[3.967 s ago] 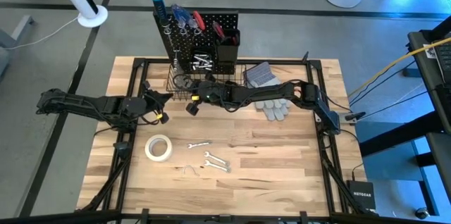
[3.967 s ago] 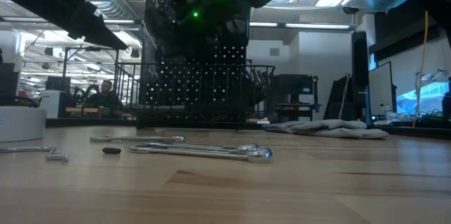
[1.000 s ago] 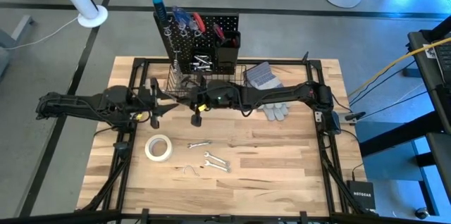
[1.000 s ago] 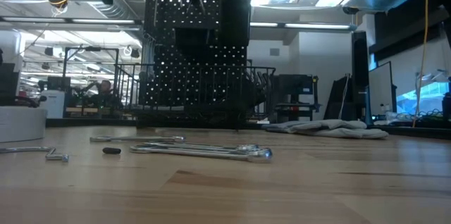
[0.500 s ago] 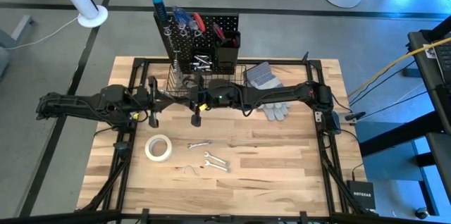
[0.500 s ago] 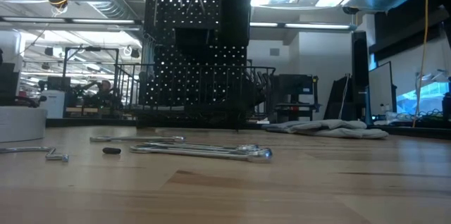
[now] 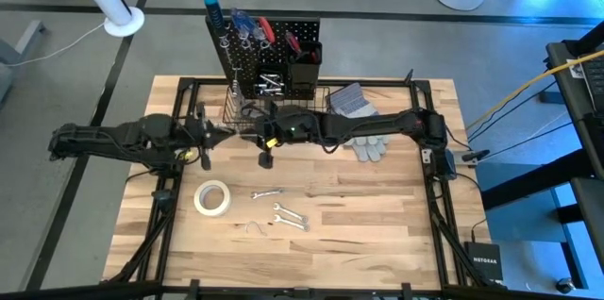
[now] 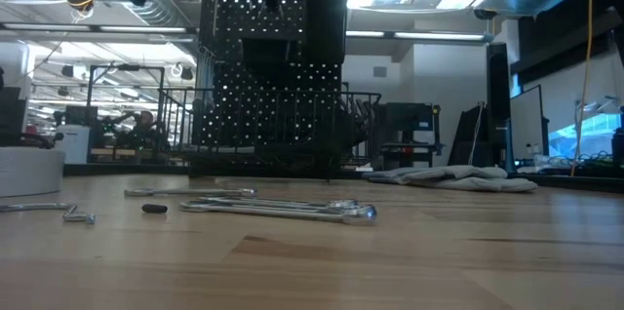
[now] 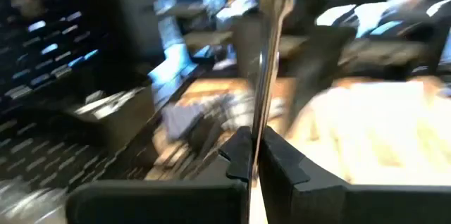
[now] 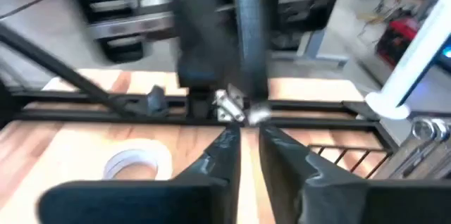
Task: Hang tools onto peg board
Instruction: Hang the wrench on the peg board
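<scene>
Wrenches (image 7: 280, 209) lie on the table (image 7: 377, 234) near our white tape roll (image 7: 213, 198), well apart from the peg board (image 7: 247, 55) standing at the far edge. Our left gripper (image 9: 252, 155) hovers in front of the wire basket (image 7: 243, 111), fingers clamped together on a thin silver wrench (image 9: 268, 62) that stands upright between them. Our right gripper (image 10: 244, 139) hangs just beside it, fingers (image 10: 282, 153) slightly apart, with nothing between them.
</scene>
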Controlling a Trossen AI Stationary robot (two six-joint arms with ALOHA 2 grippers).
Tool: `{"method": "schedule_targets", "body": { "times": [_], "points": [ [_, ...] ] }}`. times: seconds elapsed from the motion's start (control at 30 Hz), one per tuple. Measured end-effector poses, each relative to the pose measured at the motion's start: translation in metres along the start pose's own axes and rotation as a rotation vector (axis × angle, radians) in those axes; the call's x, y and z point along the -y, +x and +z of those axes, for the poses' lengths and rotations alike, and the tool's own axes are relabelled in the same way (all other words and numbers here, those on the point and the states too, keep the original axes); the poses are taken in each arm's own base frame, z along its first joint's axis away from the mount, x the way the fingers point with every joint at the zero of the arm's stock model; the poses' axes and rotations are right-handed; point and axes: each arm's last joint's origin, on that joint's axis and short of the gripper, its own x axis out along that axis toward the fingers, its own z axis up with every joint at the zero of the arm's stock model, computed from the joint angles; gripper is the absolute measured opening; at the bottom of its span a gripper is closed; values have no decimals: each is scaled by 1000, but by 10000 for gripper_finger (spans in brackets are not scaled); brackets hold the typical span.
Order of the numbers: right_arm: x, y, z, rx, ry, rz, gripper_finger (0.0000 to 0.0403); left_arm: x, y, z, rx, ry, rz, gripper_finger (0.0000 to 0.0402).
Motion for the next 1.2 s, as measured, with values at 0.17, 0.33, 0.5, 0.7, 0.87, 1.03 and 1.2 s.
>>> {"method": "schedule_targets", "body": {
  "times": [0.17,0.33,0.5,0.7,0.87,1.03,1.2],
  "points": [
    [-2,-30,12,-153,0,33,98,-8,-10,15,-183,-8,111,4],
    [0,-55,11,-337,0,25,118,-12,-3,23,-328,18,180,4],
    [0,-61,-2,-487,-8,4,121,-17,27,15,-522,66,246,3],
    [-11,-57,-37,-583,-11,33,121,-28,52,14,-555,73,231,3],
    [-22,-55,-75,-615,-10,48,121,-38,49,16,-523,53,264,3],
    [-26,-54,-95,-606,0,51,121,-40,44,-2,-418,-16,224,3],
    [-26,-53,-93,-575,10,45,121,-45,43,-28,-375,-48,234,3]
  ]
}}
